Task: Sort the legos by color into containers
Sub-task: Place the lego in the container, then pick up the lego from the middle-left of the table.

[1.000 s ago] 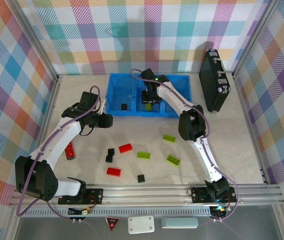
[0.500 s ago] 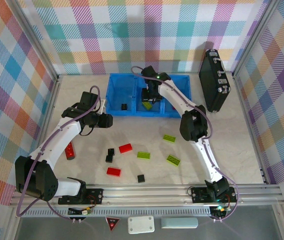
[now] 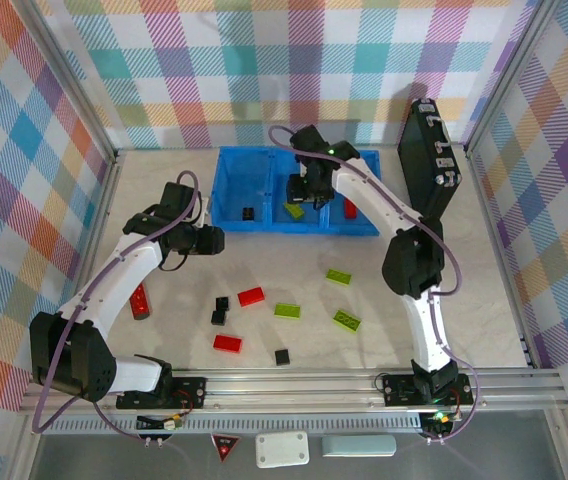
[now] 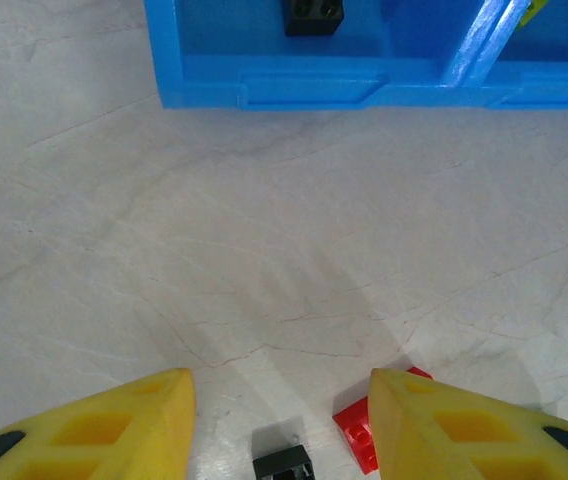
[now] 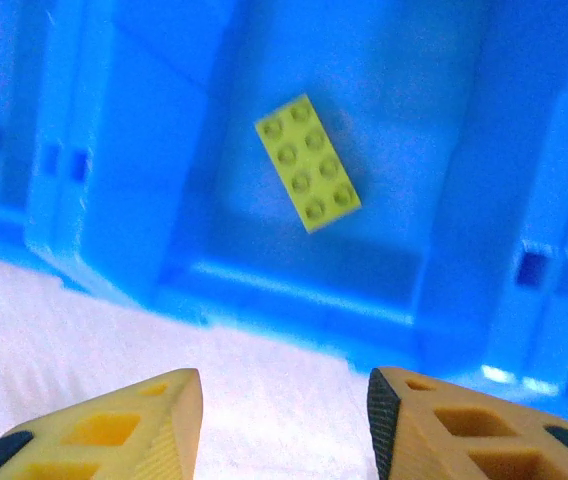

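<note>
Working outward from our bases, we count the loose legos (image 3: 228, 343) on the table (image 3: 484, 300), well to the near side of the blue tray (image 4: 294, 92): three red, three black and three lime, all lying flat. Closer to the tray, off its left front corner, our left fingers (image 4: 434, 420) hang apart and empty over bare table. A black brick (image 4: 284, 465) and a red brick (image 4: 364, 432) lie just farther from the tray than the fingertips. Over the tray's middle compartment our right fingers (image 5: 114, 420) stand open with nothing between them, and a lime brick (image 5: 307, 162) rests flat below. A black one (image 3: 249, 213) sits in the left compartment, a red one (image 3: 349, 208) in the right. We judge the next pick is best done by dropping straight down, straddling one brick across its short width and keeping its neighbour outside the fingers.
</note>
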You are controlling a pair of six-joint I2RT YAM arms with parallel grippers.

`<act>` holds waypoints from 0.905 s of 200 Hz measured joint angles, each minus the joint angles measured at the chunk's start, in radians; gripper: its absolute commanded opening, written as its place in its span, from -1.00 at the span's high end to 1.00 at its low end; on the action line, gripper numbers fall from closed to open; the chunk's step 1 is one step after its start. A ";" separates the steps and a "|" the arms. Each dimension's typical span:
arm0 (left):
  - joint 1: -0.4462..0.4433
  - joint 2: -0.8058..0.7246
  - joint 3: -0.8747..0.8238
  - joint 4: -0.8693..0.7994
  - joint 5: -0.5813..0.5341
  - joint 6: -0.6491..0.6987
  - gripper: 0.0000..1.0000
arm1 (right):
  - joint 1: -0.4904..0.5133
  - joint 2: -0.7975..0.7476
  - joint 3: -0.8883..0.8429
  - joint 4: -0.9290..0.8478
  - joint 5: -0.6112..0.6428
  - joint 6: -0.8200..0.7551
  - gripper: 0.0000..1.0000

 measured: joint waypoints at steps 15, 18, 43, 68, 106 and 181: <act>-0.019 0.005 0.013 -0.013 -0.003 -0.027 0.01 | 0.005 -0.050 -0.084 0.015 -0.001 0.003 0.02; -0.025 0.007 0.017 -0.016 -0.003 -0.035 0.01 | 0.006 -0.060 -0.100 0.018 -0.001 0.003 0.02; -0.076 0.028 0.037 -0.044 -0.026 -0.089 -0.02 | 0.006 -0.147 -0.236 0.050 -0.008 0.010 0.02; -0.137 0.044 0.044 -0.071 -0.065 -0.162 -0.07 | 0.006 -0.233 -0.359 0.084 -0.014 0.027 0.02; -0.219 0.056 0.044 -0.094 -0.121 -0.274 -0.18 | 0.008 -0.348 -0.534 0.124 -0.019 0.051 0.02; -0.337 0.113 -0.040 -0.071 -0.182 -0.486 -0.42 | 0.011 -0.473 -0.757 0.164 -0.019 0.072 0.01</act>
